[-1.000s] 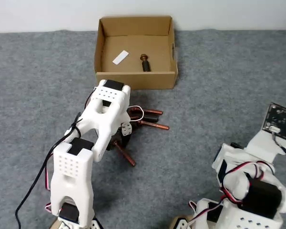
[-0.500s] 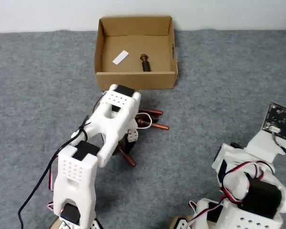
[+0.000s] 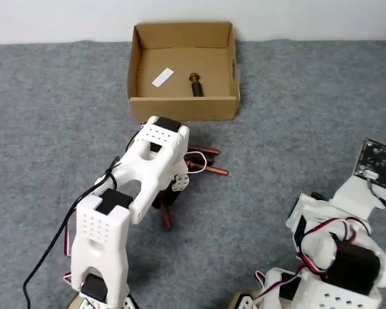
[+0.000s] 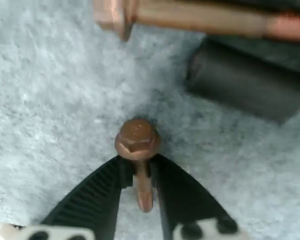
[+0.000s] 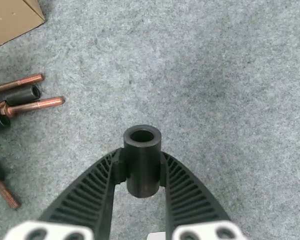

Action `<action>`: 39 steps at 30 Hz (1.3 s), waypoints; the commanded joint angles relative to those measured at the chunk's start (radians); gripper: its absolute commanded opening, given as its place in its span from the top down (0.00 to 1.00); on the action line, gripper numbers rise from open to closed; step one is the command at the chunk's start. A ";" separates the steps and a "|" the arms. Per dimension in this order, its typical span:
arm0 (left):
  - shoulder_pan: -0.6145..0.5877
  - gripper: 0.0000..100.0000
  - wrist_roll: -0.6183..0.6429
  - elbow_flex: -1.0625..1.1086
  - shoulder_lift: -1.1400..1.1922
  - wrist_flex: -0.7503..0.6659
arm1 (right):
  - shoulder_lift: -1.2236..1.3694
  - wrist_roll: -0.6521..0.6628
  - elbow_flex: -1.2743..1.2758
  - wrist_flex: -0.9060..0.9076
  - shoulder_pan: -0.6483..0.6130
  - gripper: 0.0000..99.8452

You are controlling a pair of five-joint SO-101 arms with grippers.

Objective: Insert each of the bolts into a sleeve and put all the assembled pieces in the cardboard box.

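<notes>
Bolt (image 4: pixel 138 145) clamped by its shank in left gripper (image 4: pixel 138 167), jaws almost closed on it, hex head projecting past the fingertips, low over the grey mat (image 3: pixel 296 116). High view puts this pair near table centre, at 6 o'clock from the cardboard box (image 3: pixel 183 107). Loose bolts (image 3: pixel 212 170) and a spare sleeve (image 5: pixel 22 94) lie just beside, at 1 to 2 o'clock. Sleeve (image 5: pixel 142 160) pinched in right gripper (image 5: pixel 141 169), jaws narrowly apart around it, bore facing the wrist camera; that arm sits at 5 o'clock. Box, at 12 o'clock, holds one assembled piece (image 3: pixel 196 84) and a white slip (image 3: pixel 162 77).
</notes>
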 commanded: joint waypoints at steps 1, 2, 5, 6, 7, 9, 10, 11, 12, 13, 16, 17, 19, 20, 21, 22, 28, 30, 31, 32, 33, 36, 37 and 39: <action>-0.032 0.99 0.015 0.019 0.008 -0.037 | -0.008 -0.003 -0.006 0.033 0.012 0.99; -0.029 0.99 0.015 0.018 0.003 -0.035 | -0.008 -0.003 -0.006 0.033 0.012 0.99; -0.015 0.99 0.015 0.008 -0.006 -0.009 | -0.008 -0.003 -0.006 0.033 0.012 0.99; -0.011 0.99 0.015 -0.001 -0.012 0.018 | -0.008 -0.003 -0.006 0.033 0.012 0.99; -0.002 0.99 0.015 -0.010 -0.020 0.041 | -0.010 -0.003 -0.006 0.033 0.012 0.99; 0.023 0.99 0.008 -0.021 -0.049 0.086 | -0.010 -0.003 -0.008 0.033 0.012 0.99; 0.035 1.00 0.008 -0.022 -0.071 0.097 | -0.010 -0.003 -0.008 0.033 0.010 0.99; 0.049 1.00 0.008 -0.022 -0.098 0.103 | -0.010 -0.003 -0.009 0.031 0.007 0.99; 0.060 1.00 0.006 -0.022 -0.130 0.106 | -0.010 -0.003 -0.012 0.031 0.007 0.99; 0.072 1.00 0.006 -0.022 -0.170 0.106 | -0.010 -0.003 -0.015 0.031 0.007 0.99; 0.118 1.00 -0.011 -0.022 -0.308 0.106 | -0.010 -0.002 -0.015 0.031 0.005 0.99; 0.135 1.00 -0.032 -0.021 -0.362 0.106 | -0.010 0.000 -0.015 0.035 0.005 0.99; 0.155 1.00 -0.069 -0.018 -0.463 0.106 | -0.021 0.028 -0.020 0.038 0.005 0.99; 0.161 1.00 -0.083 -0.018 -0.516 0.106 | -0.038 0.054 -0.029 0.038 0.007 0.99; 0.161 1.00 -0.095 -0.018 -0.566 0.104 | -0.058 0.080 -0.043 0.036 0.007 0.99; 0.161 1.00 -0.104 -0.016 -0.617 0.103 | -0.081 0.103 -0.060 0.035 0.007 0.99; 0.190 1.00 -0.189 0.016 -0.882 0.101 | -0.183 0.164 -0.072 0.033 0.008 0.99; 0.212 1.00 -0.219 0.070 -0.967 0.098 | -0.197 0.161 -0.072 0.028 0.007 0.99; 0.222 1.00 -0.222 0.104 -1.007 0.092 | -0.199 0.161 -0.072 0.019 0.007 0.99; 0.232 1.00 -0.224 0.143 -1.046 0.081 | -0.199 0.161 -0.068 0.012 0.007 0.99; 0.239 1.00 -0.226 0.185 -1.088 0.068 | -0.205 0.161 -0.054 0.002 0.007 0.99; 0.262 1.00 -0.230 0.337 -1.226 0.011 | -0.208 0.160 0.002 -0.015 0.005 0.99; 0.276 1.00 -0.230 0.389 -1.278 -0.017 | -0.208 0.147 0.014 -0.015 0.005 0.99; 0.293 1.00 -0.230 0.493 -1.393 -0.072 | -0.208 0.110 0.020 -0.015 0.005 0.99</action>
